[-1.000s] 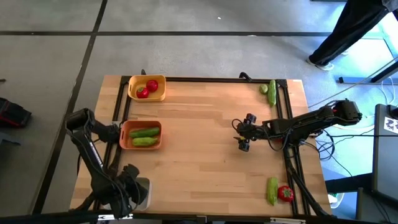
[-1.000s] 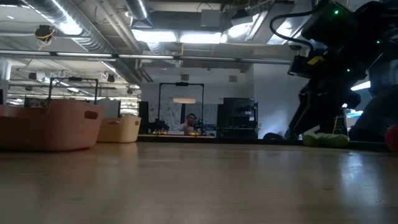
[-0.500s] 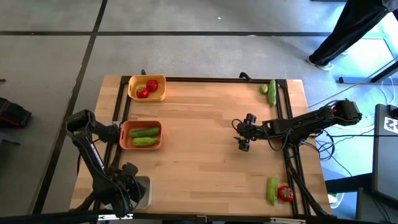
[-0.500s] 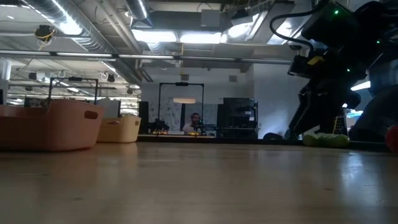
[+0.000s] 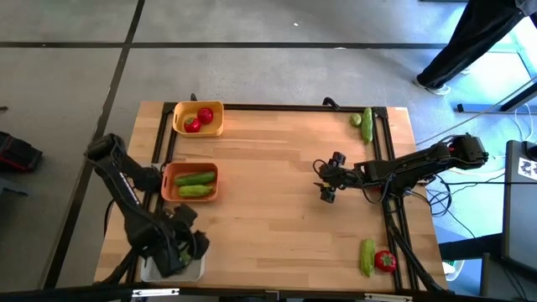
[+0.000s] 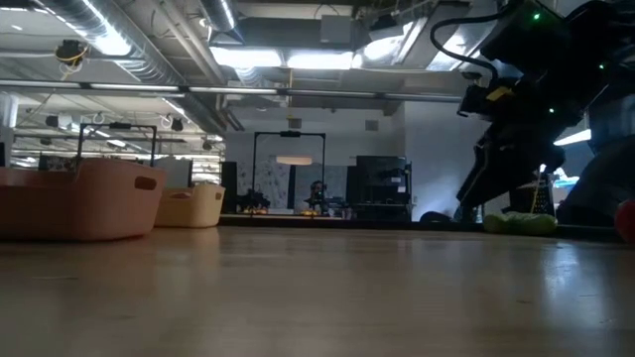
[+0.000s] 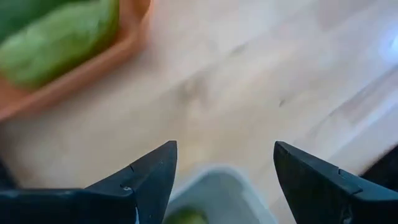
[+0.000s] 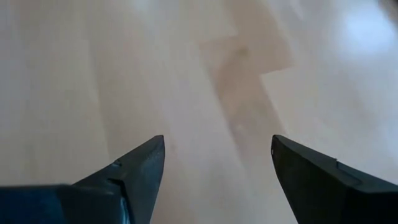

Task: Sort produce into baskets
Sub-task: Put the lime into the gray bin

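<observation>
Right now the right gripper, fingers spread and empty, hovers over bare wood toward the table's right edge; the far-right corner's cucumber and lime lie nearest it, the cucumber's long axis running near-to-far. Left gripper, open, hangs above the white-grey basket at the near-left corner
</observation>
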Controlling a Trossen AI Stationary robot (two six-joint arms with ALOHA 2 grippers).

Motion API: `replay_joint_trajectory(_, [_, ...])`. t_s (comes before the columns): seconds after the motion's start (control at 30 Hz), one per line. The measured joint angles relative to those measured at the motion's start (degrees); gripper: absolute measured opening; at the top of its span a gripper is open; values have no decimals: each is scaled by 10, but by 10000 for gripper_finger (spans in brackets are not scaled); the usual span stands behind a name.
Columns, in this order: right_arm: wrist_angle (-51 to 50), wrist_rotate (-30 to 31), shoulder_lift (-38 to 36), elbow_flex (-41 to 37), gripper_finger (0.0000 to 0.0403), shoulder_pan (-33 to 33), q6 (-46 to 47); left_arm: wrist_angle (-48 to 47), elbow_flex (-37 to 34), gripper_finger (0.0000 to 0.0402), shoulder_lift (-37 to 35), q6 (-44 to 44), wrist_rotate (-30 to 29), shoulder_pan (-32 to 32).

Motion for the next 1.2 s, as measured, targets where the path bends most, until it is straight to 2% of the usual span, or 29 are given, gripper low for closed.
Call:
replay_joint_trajectory(0.17, [-10,69,0,4,284,-3,14,26,0,261,0,77,-35,51])
replay_joint_trajectory(0.3, [-56,88,0,34,284,-38,11,71,0,262,0,172,-44,95])
replay_joint_trajectory(0.43, [-97,88,0,66,284,-100,-7,111,0,262,0,268,-47,134])
replay_joint_trajectory(0.6, [-136,86,0,90,284,-209,-23,154,0,262,0,362,-50,167])
replay_joint_trajectory(0.93, [-113,1,0,91,284,-440,-81,268,-43,262,1,474,-70,200])
replay_joint_trajectory(1.2, [-82,-55,0,93,284,-556,-120,351,-90,263,1,513,-72,222])
